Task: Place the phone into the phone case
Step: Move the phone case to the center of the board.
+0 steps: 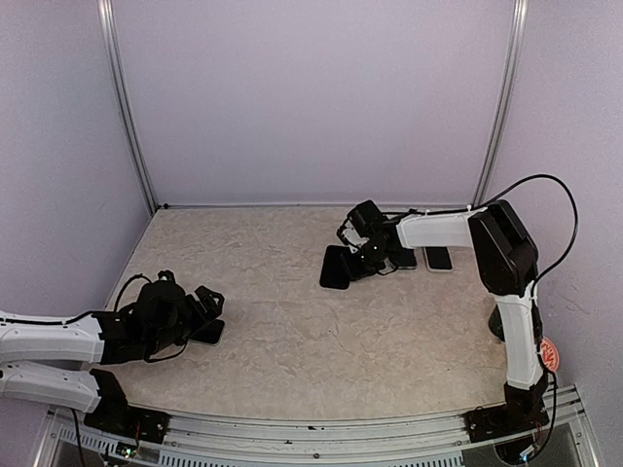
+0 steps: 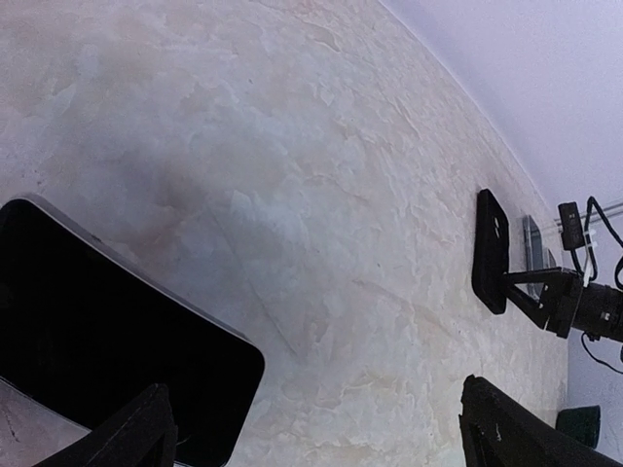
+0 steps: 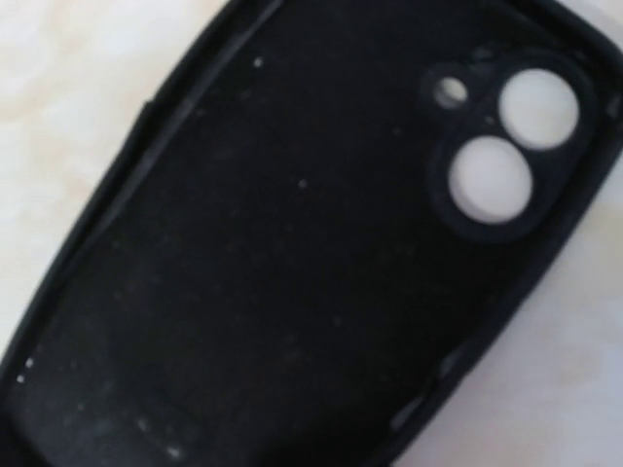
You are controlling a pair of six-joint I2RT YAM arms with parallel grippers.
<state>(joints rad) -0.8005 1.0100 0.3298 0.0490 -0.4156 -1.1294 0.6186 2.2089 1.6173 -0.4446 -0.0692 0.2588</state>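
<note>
Worktop point(image 1: 292, 341): pale, marbled, walled by plain lilac panels; it carried everything below.
Right arm point(image 1: 506, 253): rose from the near right corner and reached left toward the middle of the far half.
Left arm point(image 1: 49, 341): lay low along the near left edge.
Right end effector point(image 1: 368, 261): sat just beside the phone case; none of its fingers showed in its own wrist view, so I could not tell whether it was spread or pressed together.
Left end effector point(image 2: 313, 389): fingers point(image 2: 146, 428) spread wide apart, pinching nothing; it hovered over the near end of the phone.
Phone case point(image 3: 292, 272): black, hollow side facing the right wrist camera, two round lens holes point(image 3: 492, 180) showing worktop through them; it stood right of centre in the far half point(image 1: 336, 268); whether it lay flat or leaned could not be told.
Phone point(image 2: 107, 331): black, glossy, silver-edged; flat on the worktop at near left point(image 1: 207, 333), well apart from the phone case.
Other dark slabs point(image 1: 404, 259): two, side by side, just right of the right end effector; the outer one point(image 1: 438, 258) had a pale rim.
</note>
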